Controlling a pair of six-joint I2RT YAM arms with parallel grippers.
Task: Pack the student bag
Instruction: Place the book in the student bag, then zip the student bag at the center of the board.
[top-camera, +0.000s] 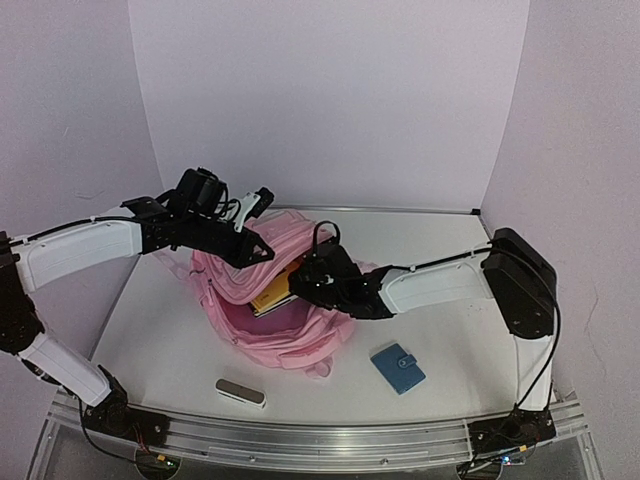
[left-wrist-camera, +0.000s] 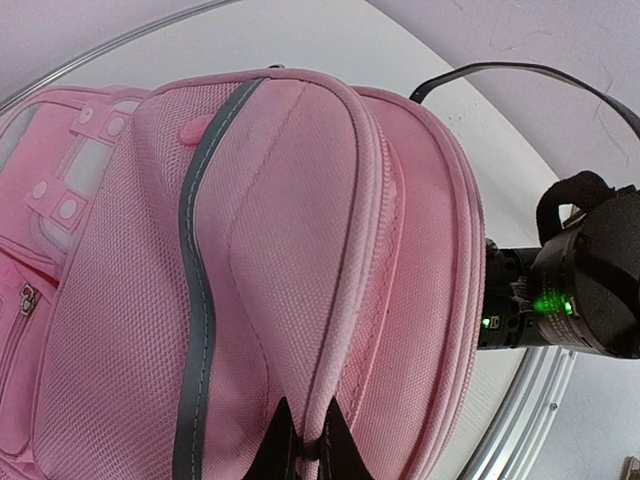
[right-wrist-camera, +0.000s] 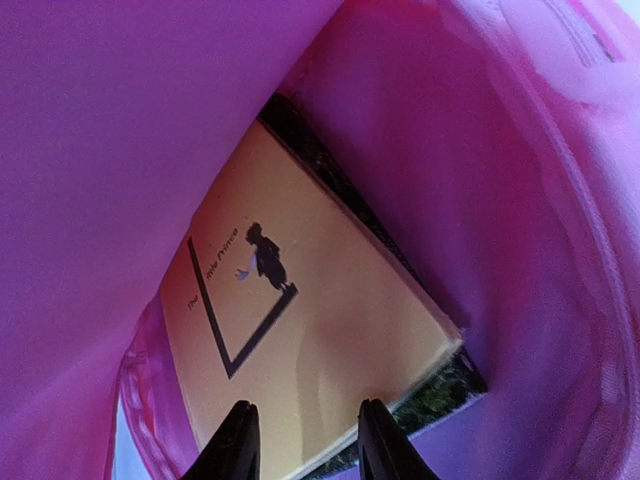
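The student bag is a big pink backpack lying in the middle of the table with its mouth open. My left gripper is shut on a seam of the upper flap and holds it up; pink fabric with a grey strip fills that view. My right gripper is inside the mouth. Its fingers stand apart over the near end of a yellow book, with the cover showing between them. That book lies wholly inside the bag, on top of a dark patterned book.
A blue wallet lies on the table to the right of the bag. A pale oblong case sits near the front edge. The right arm's wrist is close beside the bag. White walls enclose the table.
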